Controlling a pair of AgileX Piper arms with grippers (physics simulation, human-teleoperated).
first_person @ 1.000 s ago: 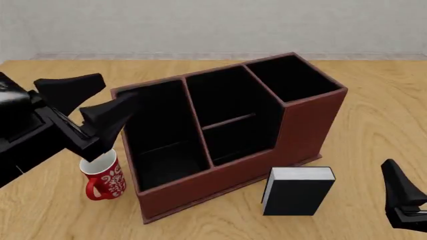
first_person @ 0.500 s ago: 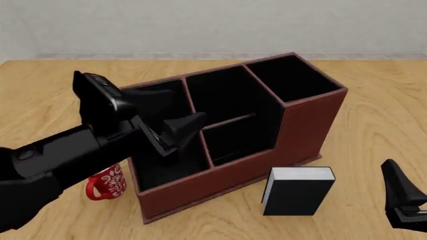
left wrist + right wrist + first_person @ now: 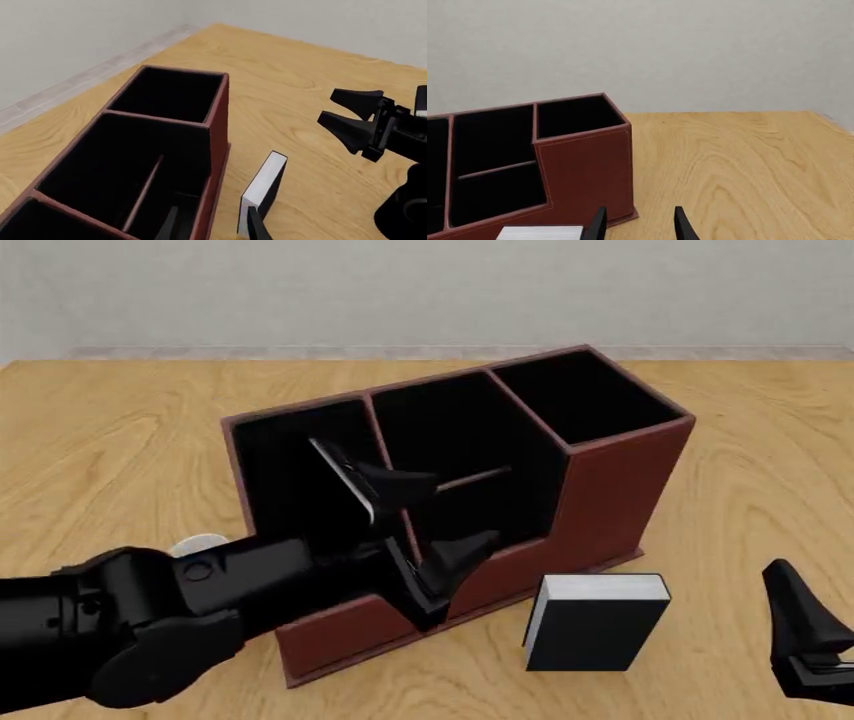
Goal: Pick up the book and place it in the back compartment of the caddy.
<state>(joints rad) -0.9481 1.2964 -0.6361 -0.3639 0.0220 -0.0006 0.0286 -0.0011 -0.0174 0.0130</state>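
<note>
My left hand (image 3: 430,515) is spread wide and empty over the caddy (image 3: 607,490), while the book (image 3: 597,622) stands upright on the counter (image 3: 120,440) just beside its front wall. I'd clear that wall first, then pinch both covers squarely. Right hand (image 3: 801,625) waits nearby, released.

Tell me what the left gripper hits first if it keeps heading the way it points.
Probably the black hardback book: the open left gripper points along the reddish-brown caddy's front wall toward its near edge, though depth is uncertain.
</note>
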